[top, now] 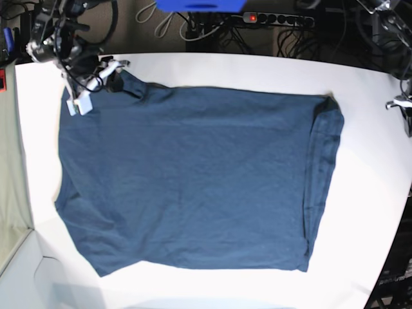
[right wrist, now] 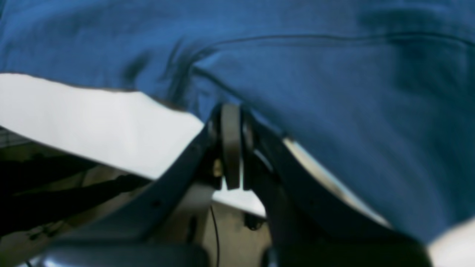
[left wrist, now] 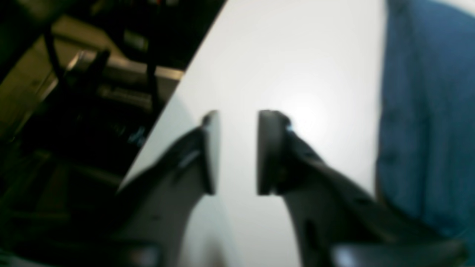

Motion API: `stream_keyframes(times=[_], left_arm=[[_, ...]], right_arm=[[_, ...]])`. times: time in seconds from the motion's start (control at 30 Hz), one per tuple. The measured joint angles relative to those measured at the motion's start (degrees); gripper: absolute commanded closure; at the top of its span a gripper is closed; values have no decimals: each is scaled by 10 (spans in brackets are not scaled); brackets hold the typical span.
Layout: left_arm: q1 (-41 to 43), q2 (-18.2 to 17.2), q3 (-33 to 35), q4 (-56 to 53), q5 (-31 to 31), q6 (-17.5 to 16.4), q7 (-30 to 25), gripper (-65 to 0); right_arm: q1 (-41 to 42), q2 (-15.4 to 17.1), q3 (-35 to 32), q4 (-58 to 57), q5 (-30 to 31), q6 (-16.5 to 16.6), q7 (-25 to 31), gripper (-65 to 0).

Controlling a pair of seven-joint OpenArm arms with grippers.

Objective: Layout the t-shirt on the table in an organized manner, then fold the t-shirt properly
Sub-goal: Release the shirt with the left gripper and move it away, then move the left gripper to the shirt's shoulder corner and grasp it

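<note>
At the table's (top: 360, 116) far corner, the shirt (top: 193, 180) was pinched in the right gripper's (right wrist: 233, 148) closed jaws — presumably for spreading; the left gripper (left wrist: 235, 152), slightly parted, held nothing.

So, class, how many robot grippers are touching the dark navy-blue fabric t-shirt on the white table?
1. The right gripper is shut on the dark navy-blue fabric t-shirt at its far corner. The left gripper hangs over the bare white table, jaws apart, beside the shirt.

Lab: power strip (top: 278, 19), tangled cables (top: 212, 29).
</note>
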Motion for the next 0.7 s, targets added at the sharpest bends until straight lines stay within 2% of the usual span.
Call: stream_keyframes(times=[0.1,0.3,0.5,0.7], left_arm=[[-11,-1,3,-26,43,-4,-13,-1],[-1,-4,2,-46,62,-4,-5,-1],[-2,-13,-2,-19,27,-4,-7,-1],[-3,-11,-18,52,-23,-4,-5,-1]], right_arm=[[6,-1,0,-20,2,0,9,0],[-5,-1,-24,-67,6,0,71,0],[-27,0,-60,-85,17,0,124,0],[-63,0,-88,-68,24,4,122,0]])
